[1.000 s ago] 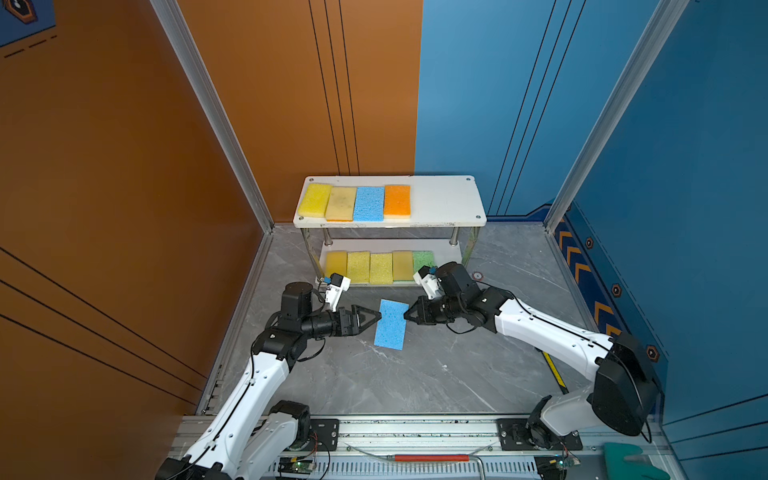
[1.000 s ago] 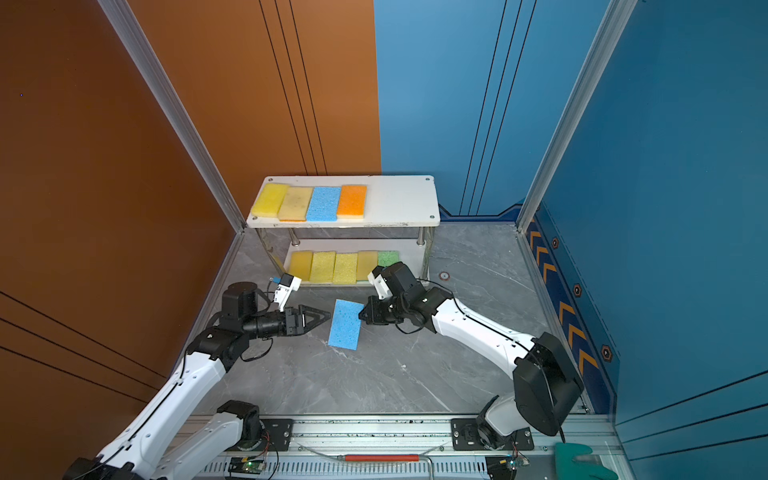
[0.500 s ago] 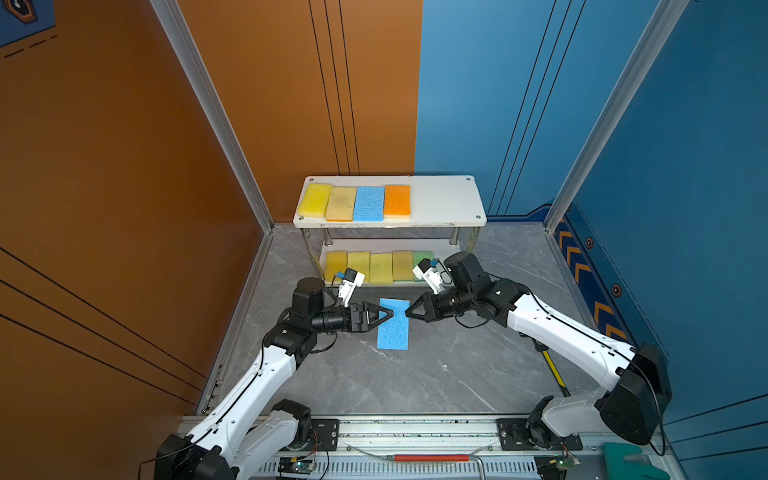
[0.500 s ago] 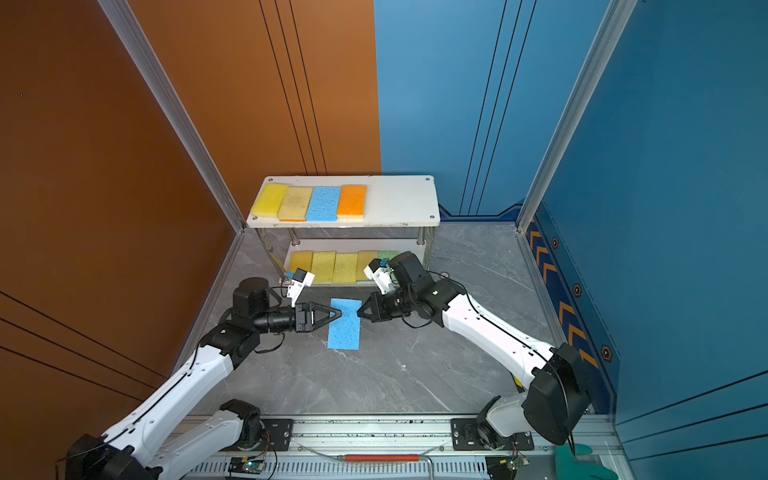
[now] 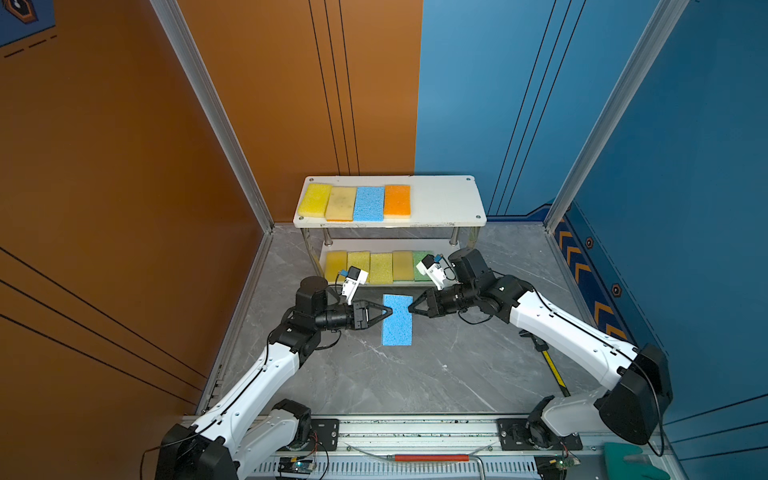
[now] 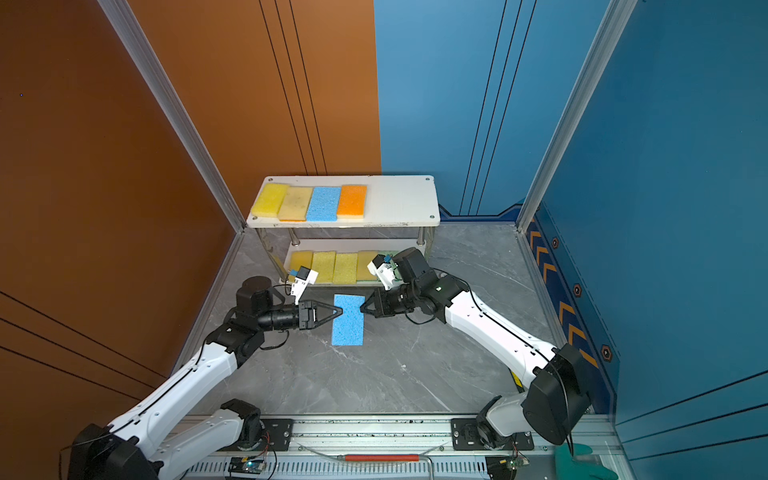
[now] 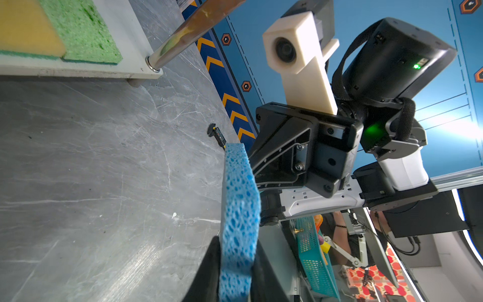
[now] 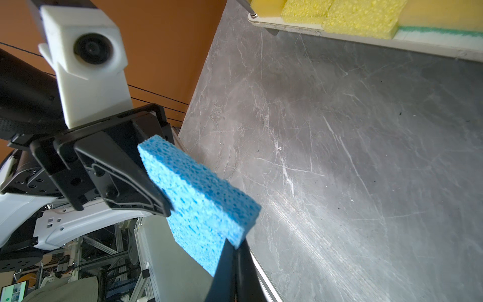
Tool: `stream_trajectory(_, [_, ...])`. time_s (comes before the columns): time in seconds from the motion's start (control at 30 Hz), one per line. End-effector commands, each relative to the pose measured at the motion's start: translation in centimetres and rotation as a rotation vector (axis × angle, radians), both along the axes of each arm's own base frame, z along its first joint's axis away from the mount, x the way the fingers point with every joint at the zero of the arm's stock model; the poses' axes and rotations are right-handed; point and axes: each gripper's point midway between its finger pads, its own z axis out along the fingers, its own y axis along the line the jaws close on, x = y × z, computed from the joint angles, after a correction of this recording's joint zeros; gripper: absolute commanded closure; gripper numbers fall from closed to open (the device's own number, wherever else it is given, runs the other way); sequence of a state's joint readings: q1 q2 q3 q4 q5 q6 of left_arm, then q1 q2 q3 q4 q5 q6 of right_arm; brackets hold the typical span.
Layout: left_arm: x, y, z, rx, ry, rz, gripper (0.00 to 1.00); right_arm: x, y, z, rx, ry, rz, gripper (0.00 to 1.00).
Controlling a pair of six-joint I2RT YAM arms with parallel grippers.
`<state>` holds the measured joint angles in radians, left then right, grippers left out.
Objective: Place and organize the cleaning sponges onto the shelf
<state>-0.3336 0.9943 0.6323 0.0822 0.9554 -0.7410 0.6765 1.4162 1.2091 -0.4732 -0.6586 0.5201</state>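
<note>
Grey marble counter [image 5: 415,374]: 1 blue sponge [image 5: 397,320] off the shelf [image 5: 390,225], 9 stowed.
Grip: left fingers [image 8: 125,180] clamp 1 long edge; right fingers [image 8: 224,274] closed, tips at opposite edge, before shelf. Advise level carry to top board [image 5: 444,199], beside orange sponge [image 5: 397,201].

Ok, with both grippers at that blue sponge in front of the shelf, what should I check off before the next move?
1. Left gripper clamped on blue sponge: ok, its fingers squeeze one long edge.
2. Right gripper let go: not ok, it pinches the opposite edge.
3. Sponge off the table: ok, both wrist views show it lifted.
4. Free slot on the shelf's top board: ok, bare beside the orange sponge.
5. Room on the lower board: not ok, five sponges fill it, with only a narrow strip past the green sponge.
</note>
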Motion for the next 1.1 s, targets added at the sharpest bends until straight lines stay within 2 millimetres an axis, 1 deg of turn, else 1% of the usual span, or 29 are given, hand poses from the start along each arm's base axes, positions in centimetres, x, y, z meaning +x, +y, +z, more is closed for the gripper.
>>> stream_trajectory(0.0, [-0.5,-0.4,0.5,-0.038,-0.017,-0.032,0.92,-0.2,0.1,1.4,0.017,-0.023,0.019,1.0])
stream_trajectory(0.03, [-0.4,-0.4,0.5,-0.042,-0.016,-0.029,0.96,-0.1,0.1,1.5,0.017,-0.025,0.017,0.99])
stream_trajectory(0.07, [-0.3,-0.4,0.5,-0.049,-0.011,-0.025,1.0,-0.1,0.0,1.6,0.018,-0.027,0.016,0.95])
stream_trajectory(0.17, [-0.1,-0.4,0.2,-0.058,0.006,-0.02,1.0,0.1,-0.3,2.1,0.027,-0.04,0.008,0.82])
stream_trajectory(0.23, [-0.1,-0.4,0.3,-0.06,0.007,-0.02,1.0,0.4,-0.7,2.6,0.031,-0.06,-0.006,0.7])
stream_trajectory(0.27, [-0.1,-0.3,0.4,-0.061,0.007,-0.017,1.0,0.6,-1.0,2.9,0.032,-0.07,-0.019,0.69])
stream_trajectory(0.37, [0.2,0.0,0.8,-0.07,0.001,0.008,1.0,1.4,-2.2,3.7,0.029,-0.114,-0.067,0.55])
stream_trajectory(0.4, [0.4,0.2,0.9,-0.073,0.002,0.022,1.0,1.6,-2.7,3.9,0.024,-0.13,-0.085,0.49])
stream_trajectory(0.5, [1.0,0.7,1.4,-0.093,-0.003,0.059,1.0,1.8,-3.9,5.0,0.02,-0.191,-0.127,0.2])
stream_trajectory(0.53, [1.1,0.8,1.6,-0.1,-0.005,0.071,1.0,1.8,-4.3,5.3,0.019,-0.212,-0.139,0.02])
stream_trajectory(0.57, [1.3,1.0,1.7,-0.106,-0.003,0.084,1.0,1.8,-4.7,5.7,0.022,-0.233,-0.149,0.0])
stream_trajectory(0.73, [1.8,1.5,2.8,-0.139,-0.01,0.139,1.0,1.5,-6.3,6.9,0.042,-0.322,-0.217,0.0])
stream_trajectory(0.83, [2.3,2.2,3.6,-0.171,-0.011,0.193,1.0,1.2,-7.1,7.6,0.083,-0.375,-0.246,0.0])
stream_trajectory(0.97, [3.3,3.7,3.8,-0.23,0.018,0.325,1.0,1.7,-8.8,7.7,0.112,-0.368,-0.347,0.0])
stream_trajectory(1.07, [3.8,4.9,3.7,-0.289,0.047,0.433,1.0,1.5,-8.9,8.0,0.149,-0.333,-0.373,0.0])
